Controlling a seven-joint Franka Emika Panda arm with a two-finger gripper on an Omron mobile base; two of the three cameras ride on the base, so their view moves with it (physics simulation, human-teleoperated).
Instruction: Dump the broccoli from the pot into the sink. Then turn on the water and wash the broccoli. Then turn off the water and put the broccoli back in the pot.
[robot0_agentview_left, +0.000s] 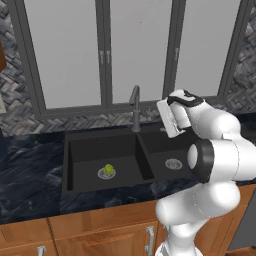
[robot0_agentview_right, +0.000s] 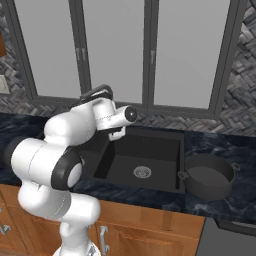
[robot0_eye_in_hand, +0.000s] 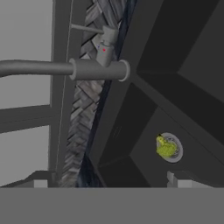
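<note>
Left base view shows the black double-basin sink (robot0_agentview_left: 125, 160) set into a dark marbled counter (robot0_agentview_left: 30, 175), below a row of tall grey-framed windows (robot0_agentview_left: 105, 50). The broccoli (robot0_agentview_left: 108, 169) lies in the left basin, resting on the round silver drain (robot0_agentview_left: 106, 173). A second drain (robot0_agentview_left: 173, 163) shows bare in the right basin. The grey gooseneck faucet (robot0_agentview_left: 135, 107) rises behind the divider between the two basins, and a herringbone tile backsplash (robot0_agentview_left: 75, 122) runs along the wall behind it.

The white arm (robot0_agentview_left: 215, 150) reaches up from the lower right, its hand held above the right basin, near the faucet and apart from it. The gripper's fingers are hidden from both base cameras, and in the hand view only small tips (robot0_eye_in_hand: 173, 178) peek up at the bottom edge, so whether the jaws are apart or together cannot be told. Nothing is seen between them.

From the right base view, the pot (robot0_agentview_right: 209, 176) sits upright on the counter just beside the sink's right edge, its wide mouth open. Wooden cabinet fronts (robot0_agentview_right: 150, 230) run under the counter.

The hand view, strongly rolled, looks past the faucet's spout (robot0_eye_in_hand: 65, 69) and its lever handle (robot0_eye_in_hand: 103, 41) toward the basin where the broccoli (robot0_eye_in_hand: 165, 147) sits on its drain ring.
</note>
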